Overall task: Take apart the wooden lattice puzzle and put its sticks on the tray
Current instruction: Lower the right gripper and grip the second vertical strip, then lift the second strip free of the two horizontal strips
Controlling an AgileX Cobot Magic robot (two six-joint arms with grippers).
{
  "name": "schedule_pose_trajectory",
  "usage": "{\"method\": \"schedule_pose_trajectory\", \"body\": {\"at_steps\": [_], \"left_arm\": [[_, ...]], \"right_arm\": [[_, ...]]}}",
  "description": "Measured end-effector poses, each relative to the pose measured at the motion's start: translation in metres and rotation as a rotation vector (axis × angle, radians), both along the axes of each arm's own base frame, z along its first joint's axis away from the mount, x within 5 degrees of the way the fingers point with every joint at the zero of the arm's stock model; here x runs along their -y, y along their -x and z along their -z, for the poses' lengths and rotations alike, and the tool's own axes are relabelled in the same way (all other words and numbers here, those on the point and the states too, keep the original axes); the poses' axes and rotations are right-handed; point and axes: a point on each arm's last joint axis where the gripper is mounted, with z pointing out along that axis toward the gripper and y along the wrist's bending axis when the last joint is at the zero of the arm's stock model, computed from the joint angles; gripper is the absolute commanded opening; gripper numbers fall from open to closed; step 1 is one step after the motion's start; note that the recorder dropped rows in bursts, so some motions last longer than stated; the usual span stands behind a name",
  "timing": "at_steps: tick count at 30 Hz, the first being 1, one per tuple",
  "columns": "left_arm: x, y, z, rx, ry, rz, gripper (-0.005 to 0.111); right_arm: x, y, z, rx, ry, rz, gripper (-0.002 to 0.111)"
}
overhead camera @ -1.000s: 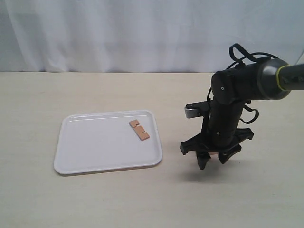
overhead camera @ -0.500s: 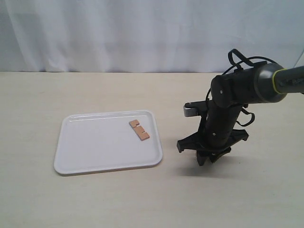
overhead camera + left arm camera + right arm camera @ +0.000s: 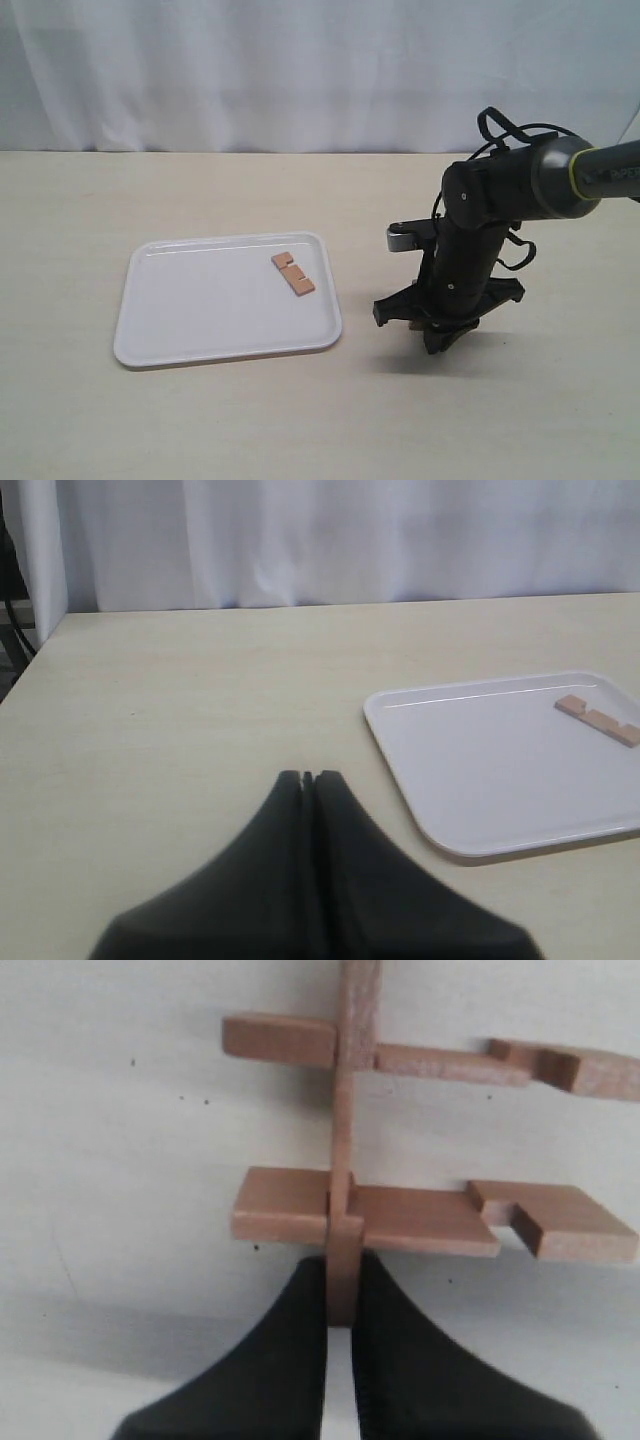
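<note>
While the right hand [image 3: 340, 1285] pinches the puzzle [image 3: 400, 1220] by one end on the surface [image 3: 100, 200], the left hand [image 3: 308, 780] is closed on nothing; near it, the tray [image 3: 200, 300] holds a loose stick [image 3: 293, 272].

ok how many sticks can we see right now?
4. One stick lies on the tray. Three are interlocked at the right gripper: the pinched stick, with two crossing sticks on it. None seems hidden.
</note>
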Motion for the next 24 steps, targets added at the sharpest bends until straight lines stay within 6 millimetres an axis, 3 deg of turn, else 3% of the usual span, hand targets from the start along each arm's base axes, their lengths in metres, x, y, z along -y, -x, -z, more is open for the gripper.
{"method": "schedule_pose_trajectory", "body": {"at_steps": [5, 24], "left_arm": [[0.0, 0.0, 0.0, 0.0, 0.0, 0.0, 0.0], [0.0, 0.0, 0.0, 0.0, 0.0, 0.0, 0.0]], "right_arm": [[0.0, 0.001, -0.002, -0.006, 0.002, 0.002, 0.004], [0.001, 0.004, -0.042, 0.077, -0.024, 0.002, 0.004]]}}
